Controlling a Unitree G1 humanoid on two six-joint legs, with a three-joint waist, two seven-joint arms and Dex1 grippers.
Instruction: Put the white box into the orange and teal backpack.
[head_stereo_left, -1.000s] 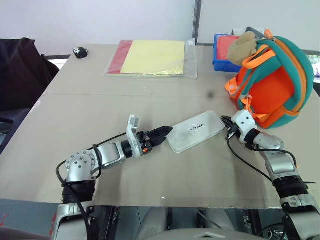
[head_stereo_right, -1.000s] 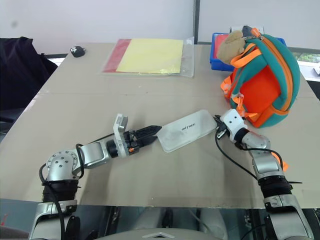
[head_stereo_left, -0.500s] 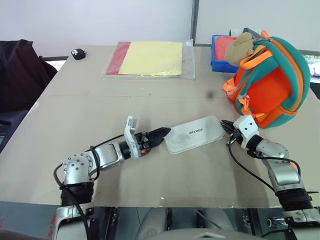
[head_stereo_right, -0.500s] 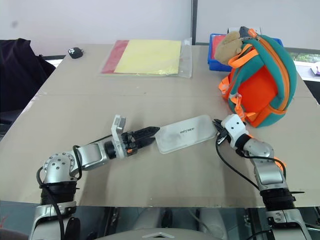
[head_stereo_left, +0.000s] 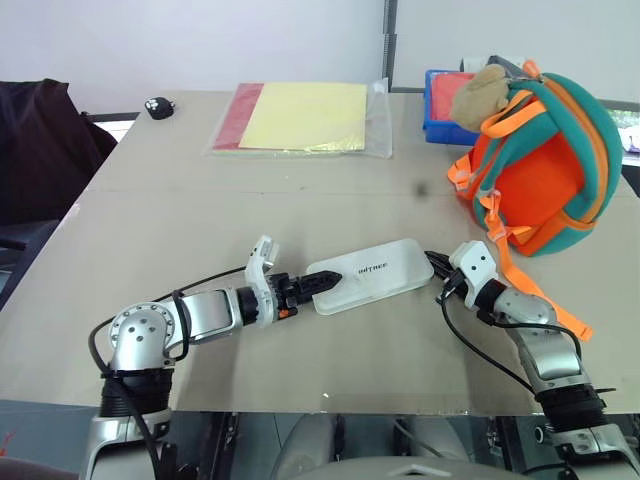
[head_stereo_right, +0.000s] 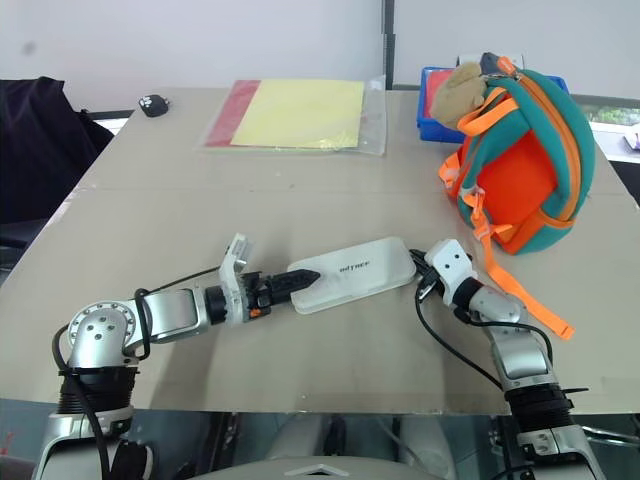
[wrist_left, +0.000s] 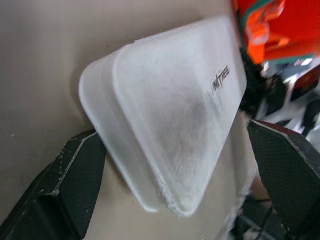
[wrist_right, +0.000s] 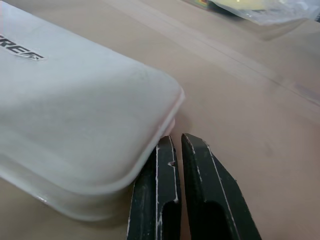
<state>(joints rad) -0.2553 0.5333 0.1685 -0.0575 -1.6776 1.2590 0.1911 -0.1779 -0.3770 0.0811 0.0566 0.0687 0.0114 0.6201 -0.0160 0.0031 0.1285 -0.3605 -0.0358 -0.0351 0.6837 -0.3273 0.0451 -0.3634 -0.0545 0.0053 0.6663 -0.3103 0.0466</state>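
White box: flat on the table, near the orange and teal backpack.
Left gripper: wrist view shows jaws wide, straddling the box's corner.
Right gripper: wrist view shows fingers pressed together against the box's opposite end.

white box: flat on table | orange and teal backpack: upright, apart

The only writing is a short line of small dark capital letters on the lid of the white box, in the lower middle of the head views. It is too small there to spell with certainty; it may read "UNITREE". The right wrist view shows its tail end, "REE", at the upper left edge. No other text can be read.
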